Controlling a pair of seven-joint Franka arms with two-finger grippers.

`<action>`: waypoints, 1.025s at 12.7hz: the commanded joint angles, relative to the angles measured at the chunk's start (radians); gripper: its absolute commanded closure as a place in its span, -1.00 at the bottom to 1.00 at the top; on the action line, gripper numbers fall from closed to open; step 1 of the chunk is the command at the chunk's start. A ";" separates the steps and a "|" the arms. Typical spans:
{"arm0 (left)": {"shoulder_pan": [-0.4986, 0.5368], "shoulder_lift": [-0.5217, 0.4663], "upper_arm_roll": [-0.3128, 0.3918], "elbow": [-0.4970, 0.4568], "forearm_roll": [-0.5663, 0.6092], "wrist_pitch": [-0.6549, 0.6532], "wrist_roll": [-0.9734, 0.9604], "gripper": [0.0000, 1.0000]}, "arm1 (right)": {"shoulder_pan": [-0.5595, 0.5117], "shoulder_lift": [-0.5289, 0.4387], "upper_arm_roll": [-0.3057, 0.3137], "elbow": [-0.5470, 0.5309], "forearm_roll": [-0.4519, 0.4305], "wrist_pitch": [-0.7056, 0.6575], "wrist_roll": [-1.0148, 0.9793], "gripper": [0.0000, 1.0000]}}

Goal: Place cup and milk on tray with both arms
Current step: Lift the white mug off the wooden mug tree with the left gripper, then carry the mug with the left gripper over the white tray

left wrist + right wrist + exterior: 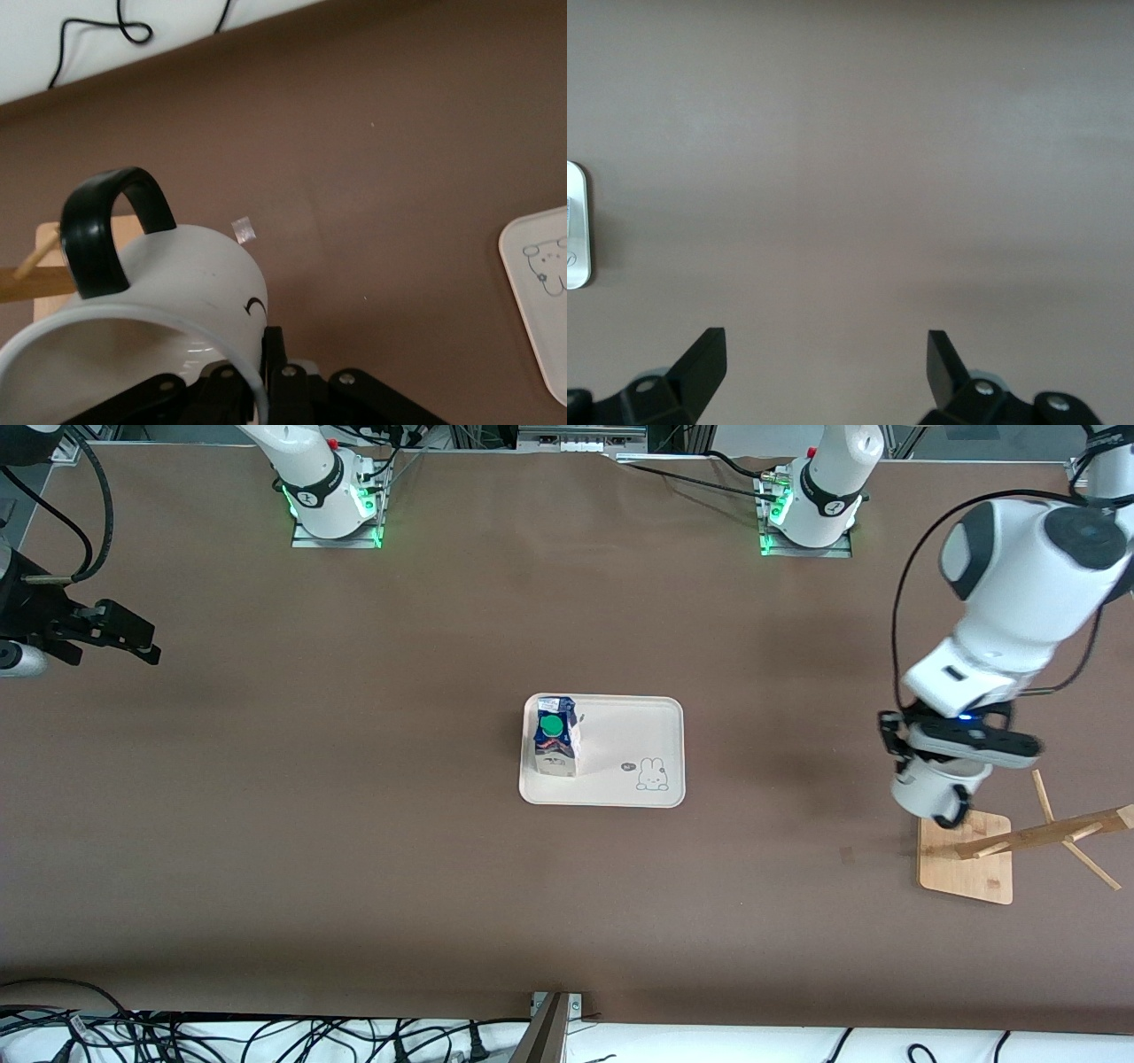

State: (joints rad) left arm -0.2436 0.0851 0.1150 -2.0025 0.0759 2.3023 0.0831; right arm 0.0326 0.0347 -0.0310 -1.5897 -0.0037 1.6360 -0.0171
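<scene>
One item of the two is already in place: the small blue-and-white gable-top milk carton with a round green cap (555,738) stands upright on the cream-white rectangular tray with a bunny drawing (620,726), at the tray's end toward the right arm. Remaining item: the white mug with a black loop handle (930,794), which my left tool (941,772) pinches by its wall, the fingers pressed onto it, over the square wooden rack base (970,868) at the left arm's end of the desk. In the left wrist view the mug (168,292) hangs roughly upright, its open mouth toward the camera and its handle (111,221) uppermost in the picture, with the tray corner (532,292) visible well apart from it. Governing relation, as I judge it: the tray lies toward the desk centre from the mug, and its bare half, bearing the bunny print (653,774), is the half facing the left arm; the left arm is therefore the nearer one. The mug need not be righted before set-down. My right tool (111,633) waits over bare desk at the right arm's end, fingers (700,367) spread wide and holding nothing.
</scene>
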 commanded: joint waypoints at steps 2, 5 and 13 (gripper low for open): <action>-0.006 0.019 -0.005 0.025 0.035 -0.133 -0.052 1.00 | 0.003 0.004 0.000 0.014 -0.013 -0.007 0.016 -1.00; -0.006 0.056 -0.075 0.076 0.025 -0.275 -0.092 1.00 | 0.003 0.004 0.000 0.014 -0.012 -0.007 0.016 -1.00; 0.001 0.234 -0.258 0.172 -0.031 -0.359 -0.204 1.00 | 0.003 0.004 0.002 0.014 -0.010 -0.005 0.016 -1.00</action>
State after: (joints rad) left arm -0.2520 0.2498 -0.1216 -1.9113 0.0603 1.9925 -0.1200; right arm 0.0326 0.0349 -0.0310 -1.5896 -0.0037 1.6366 -0.0158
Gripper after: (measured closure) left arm 0.943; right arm 0.000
